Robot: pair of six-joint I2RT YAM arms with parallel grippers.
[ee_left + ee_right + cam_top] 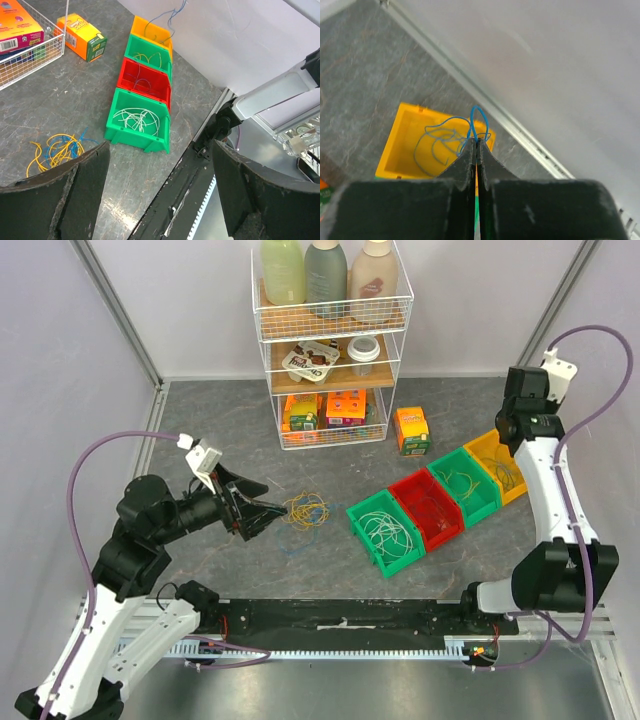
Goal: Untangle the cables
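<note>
4 sorting bins (405, 486) run in a diagonal row at the right of the top view, and most of the cables already lie in them: white strands in the nearest green one, dark strands in the red, yellow in the second green, blue in the yellow bin (400, 120). Only 1 small tangle of yellow and blue cables (305, 510) is left on the surface (200, 430), at centre frame.

My reading is that a sorted strand is being delivered. The right pincer (476, 142) is clamped on a blue cable (479, 107), its jaws pressed together, with the strand looping above the tips and trailing down into the yellow bin. The next move calls for those jaws to part so the strand drops inside, clear of the rim.

The right arm is folded high at the upper right of the top view, wrist pointing down over the bin. The left arm reaches in high from the lower left, and the left pincer (275, 512) has its jaws wide apart just beside the tangle, holding nothing.
</note>
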